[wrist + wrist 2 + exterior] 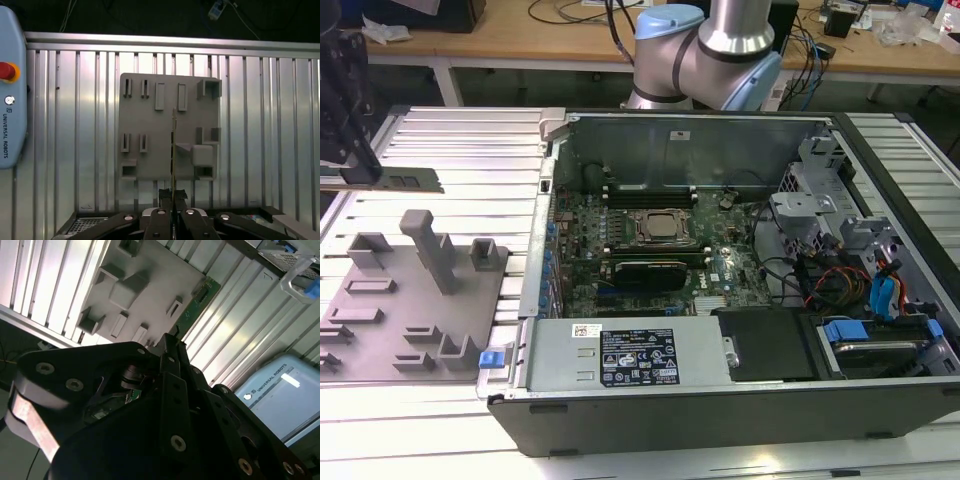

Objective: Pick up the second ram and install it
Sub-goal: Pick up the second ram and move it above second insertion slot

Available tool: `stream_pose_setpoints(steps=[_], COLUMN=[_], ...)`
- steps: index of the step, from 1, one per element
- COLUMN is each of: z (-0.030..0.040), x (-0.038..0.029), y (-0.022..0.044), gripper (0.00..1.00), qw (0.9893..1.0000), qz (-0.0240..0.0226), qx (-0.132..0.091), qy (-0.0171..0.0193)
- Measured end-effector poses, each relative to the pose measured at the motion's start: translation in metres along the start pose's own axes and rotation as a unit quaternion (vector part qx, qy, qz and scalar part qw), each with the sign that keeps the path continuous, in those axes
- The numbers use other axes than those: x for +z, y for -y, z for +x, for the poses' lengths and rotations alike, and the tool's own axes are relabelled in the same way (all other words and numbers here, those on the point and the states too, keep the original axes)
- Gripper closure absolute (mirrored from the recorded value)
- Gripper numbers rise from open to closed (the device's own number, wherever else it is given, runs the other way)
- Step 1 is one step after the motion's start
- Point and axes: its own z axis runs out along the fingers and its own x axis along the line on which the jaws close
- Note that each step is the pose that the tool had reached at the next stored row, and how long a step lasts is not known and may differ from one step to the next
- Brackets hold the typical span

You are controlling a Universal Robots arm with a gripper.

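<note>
My gripper point(360, 172) hangs at the exterior view's far left, above the slatted table and beyond the grey holder plate point(415, 290). It is shut on a ram stick point(408, 181), which juts out level toward the open computer case point(720, 400). In the first wrist view the ram point(173, 145) shows edge-on between my shut fingers point(165, 197), over the holder plate point(150, 125). In the second wrist view the green ram point(200, 299) sticks out past the fingertips point(172, 340). The motherboard point(650, 240) lies inside the case, with memory slots point(650, 188) behind the processor socket.
The arm's base point(705, 50) stands behind the case. A drive cage and loose cables point(850, 270) fill the case's right side, and the power supply point(630, 355) lies along its near wall. A teach pendant point(10, 85) rests on the slatted table point(470, 140).
</note>
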Motion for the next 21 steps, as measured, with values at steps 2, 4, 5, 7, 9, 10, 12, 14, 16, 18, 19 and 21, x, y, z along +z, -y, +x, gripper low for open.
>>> stream_pose_setpoints(steps=[2, 4, 5, 7, 9, 10, 12, 14, 16, 18, 19, 21], z=[0.0, 0.0, 0.0, 0.0, 0.0, 0.0, 0.0, 0.0, 0.0, 0.0, 0.0, 0.0], x=[-0.0001, -0.0003, -0.0004, -0.0006, -0.0008, -0.0009, -0.001, -0.0012, -0.0014, -0.0017, -0.0019, -0.0022], y=[0.003, 0.0064, 0.0082, 0.0131, 0.0192, 0.0212, 0.0236, 0.0276, 0.0323, 0.0411, 0.0444, 0.0501], gripper=[0.87, 0.87, 0.87, 0.87, 0.87, 0.87, 0.87, 0.87, 0.87, 0.87, 0.87, 0.87], qw=[1.0, 1.0, 1.0, 1.0, 1.0, 1.0, 1.0, 1.0, 1.0, 1.0, 1.0, 1.0], qz=[0.0, 0.0, 0.0, 0.0, 0.0, 0.0, 0.0, 0.0, 0.0, 0.0, 0.0, 0.0], qx=[0.0, 0.0, 0.0, 0.0, 0.0, 0.0, 0.0, 0.0, 0.0, 0.0, 0.0, 0.0], qy=[0.0, 0.0, 0.0, 0.0, 0.0, 0.0, 0.0, 0.0, 0.0, 0.0, 0.0, 0.0])
